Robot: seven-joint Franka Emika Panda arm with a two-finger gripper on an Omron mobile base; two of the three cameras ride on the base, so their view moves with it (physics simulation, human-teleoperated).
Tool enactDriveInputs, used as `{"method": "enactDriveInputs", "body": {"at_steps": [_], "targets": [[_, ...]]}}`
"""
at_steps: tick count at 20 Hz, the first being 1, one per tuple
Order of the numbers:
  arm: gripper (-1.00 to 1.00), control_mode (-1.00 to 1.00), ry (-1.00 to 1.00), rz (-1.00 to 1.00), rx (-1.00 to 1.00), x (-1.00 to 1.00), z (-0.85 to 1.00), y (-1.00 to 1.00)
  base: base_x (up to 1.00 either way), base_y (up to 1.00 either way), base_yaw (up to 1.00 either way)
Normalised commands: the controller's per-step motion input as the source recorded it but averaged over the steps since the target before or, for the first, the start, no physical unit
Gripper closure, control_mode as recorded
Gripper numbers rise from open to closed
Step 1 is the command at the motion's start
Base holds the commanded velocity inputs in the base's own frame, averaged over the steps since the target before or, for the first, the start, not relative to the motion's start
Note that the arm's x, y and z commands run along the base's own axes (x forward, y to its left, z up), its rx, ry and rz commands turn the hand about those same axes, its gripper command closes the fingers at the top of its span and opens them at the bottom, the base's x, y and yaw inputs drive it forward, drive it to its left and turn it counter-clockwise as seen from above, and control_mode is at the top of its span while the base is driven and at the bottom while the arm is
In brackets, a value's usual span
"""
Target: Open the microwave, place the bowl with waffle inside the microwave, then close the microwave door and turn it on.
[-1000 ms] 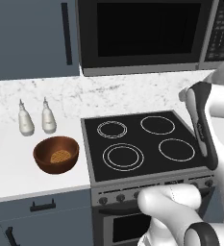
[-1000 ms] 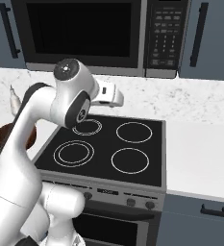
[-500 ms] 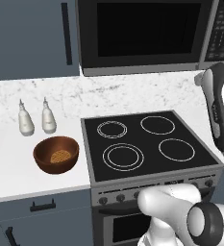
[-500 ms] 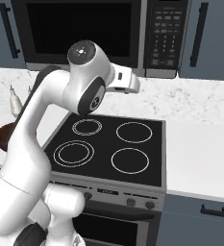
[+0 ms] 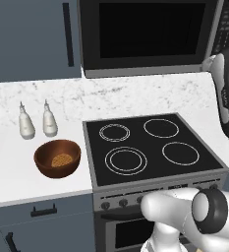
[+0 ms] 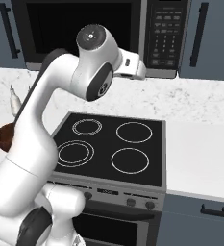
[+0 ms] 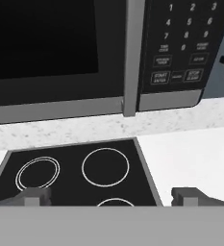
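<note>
Hand (image 7: 111, 197) wide open, holding nothing, raised over the stove (image 5: 153, 145) and facing the microwave (image 7: 108, 57). Door (image 7: 56, 53) shut; its grey vertical handle (image 7: 130, 62) is ahead of the hand and above it, just left of the button panel (image 7: 185, 43). Bowl (image 5: 57, 158) sits on the table (image 5: 17, 162), well off to the hand's left and lower, apart from it; 1 waffle (image 5: 61, 160) lies flat inside. 2 small bottles (image 5: 36, 120) stand just behind the bowl. Task at step 1: door not yet opened. Risks, as I judge them: the handle is a thin strip close beside the panel, so a reach drifting right could press buttons instead of catching the handle; fingers closing off-centre may slip off during the pull; the door swings out over the stove and could foul the arm. Later, a bowl lift near the bottles may tip them.
</note>
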Motion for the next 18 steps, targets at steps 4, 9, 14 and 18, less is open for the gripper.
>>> {"method": "enactDriveInputs", "body": {"at_steps": [4,9,14,18], "targets": [[-1.00,-1.00,-0.01,-0.07,0.00,0.45,0.00,0.00,0.00,0.00,0.00],[-1.00,-1.00,-0.03,-0.03,0.00,0.50,0.00,-0.06,0.00,0.00,0.00],[-1.00,-1.00,-0.08,0.00,0.03,0.35,0.00,-0.19,0.00,0.00,0.00],[-1.00,-1.00,-0.12,0.00,0.00,0.24,0.00,-0.08,0.00,0.00,0.00]]}}
